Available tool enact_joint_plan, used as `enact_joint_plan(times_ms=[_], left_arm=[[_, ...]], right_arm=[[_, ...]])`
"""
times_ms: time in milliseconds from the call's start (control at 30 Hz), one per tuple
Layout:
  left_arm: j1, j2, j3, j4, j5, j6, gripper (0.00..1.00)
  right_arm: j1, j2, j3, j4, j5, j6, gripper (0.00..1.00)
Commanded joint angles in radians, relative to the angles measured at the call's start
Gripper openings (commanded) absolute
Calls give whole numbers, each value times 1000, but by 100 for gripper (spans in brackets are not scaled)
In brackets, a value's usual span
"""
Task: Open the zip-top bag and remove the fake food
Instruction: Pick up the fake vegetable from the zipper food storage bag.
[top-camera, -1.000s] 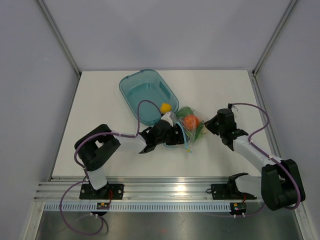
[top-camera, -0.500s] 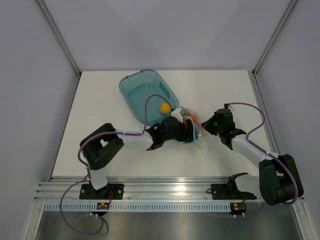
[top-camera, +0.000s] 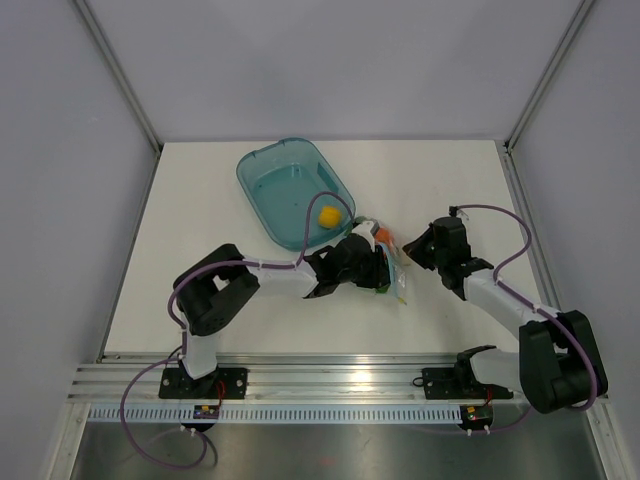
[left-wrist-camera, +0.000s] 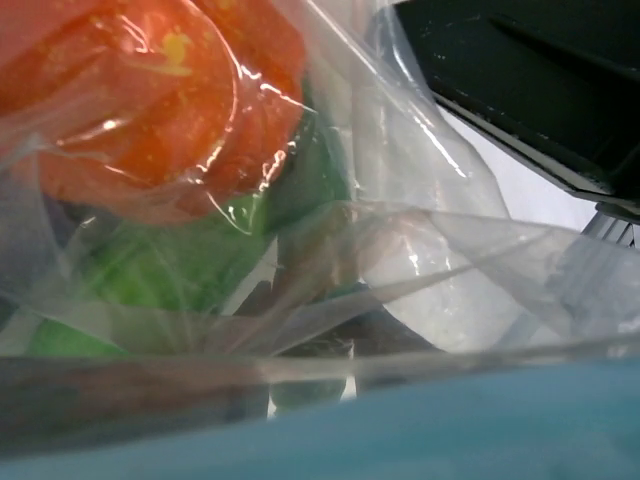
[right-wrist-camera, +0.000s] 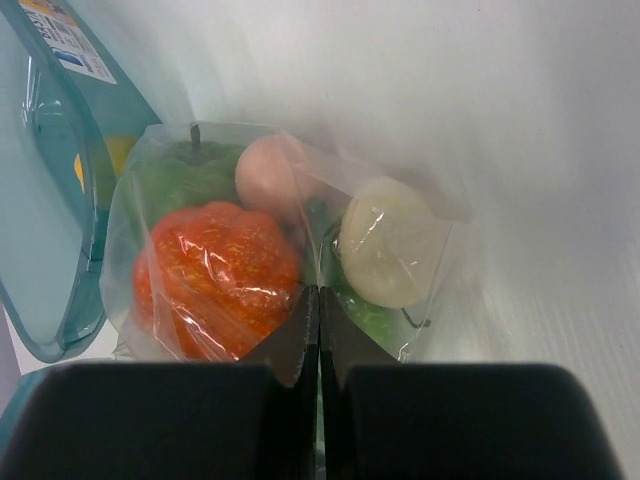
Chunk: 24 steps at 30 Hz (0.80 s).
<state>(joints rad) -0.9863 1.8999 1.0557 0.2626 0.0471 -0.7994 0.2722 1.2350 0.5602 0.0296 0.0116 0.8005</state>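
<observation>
The zip-top bag lies crumpled at the table's middle between both grippers, its blue strip across the bottom of the left wrist view. Fake food shows inside it: an orange-red piece, a whitish piece, a pinkish piece and green pieces. My right gripper is shut and empty just off the bag's right side. My left gripper is pushed into the bag from the left. Plastic hides its fingers. A yellow lemon lies in the teal tub.
The rigid teal tub sits just behind and left of the bag, its rim close to my left arm. The right gripper's black body fills the upper right of the left wrist view. White table edges run left and right.
My left gripper has pushed further right into the bag, bunching it toward the right gripper. The right gripper shifted slightly and stays shut.
</observation>
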Motion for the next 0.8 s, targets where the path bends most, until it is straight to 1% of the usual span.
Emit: enact_joint_plan(times_ms=[0,200,233,267,300,333,367,400,467,633,667,767], left_arm=[[-2,21,46,-40,-30,23,27],[-2,-25,32,-36,-27,32,24],[-2,-30,27,-36,-26,34,24],[-2,-39,24,-33,-23,34,24],[-2,-39,24,-31,-20,34,24],[-2,-42,21,-31,-18,35,24],[-2,-44,17,-22,-16,34,24],[-2,-45,13,-14,-15,32,24],[-2,-42,9,-5,-6,29,23],[-2,-47,0,12,3,26,22],[-2,-48,-5,16,5,26,22],[-2,-51,-11,23,11,26,22]], right_arm=[[-2,-45,3,7,40,5,0],[-4,-66,-3,-7,91,23,0],[-4,-65,-2,-7,96,22,3],[-4,-63,0,-10,97,20,13],[-2,-59,3,-11,96,19,26],[-2,-52,7,-11,90,14,34],[-4,-46,9,-10,84,9,50],[-4,-34,12,-5,77,3,56],[-2,-22,24,-5,68,0,64],[-4,26,56,-2,85,-26,73],[-2,35,64,-8,93,-29,76],[-2,69,87,-11,116,-46,77]])
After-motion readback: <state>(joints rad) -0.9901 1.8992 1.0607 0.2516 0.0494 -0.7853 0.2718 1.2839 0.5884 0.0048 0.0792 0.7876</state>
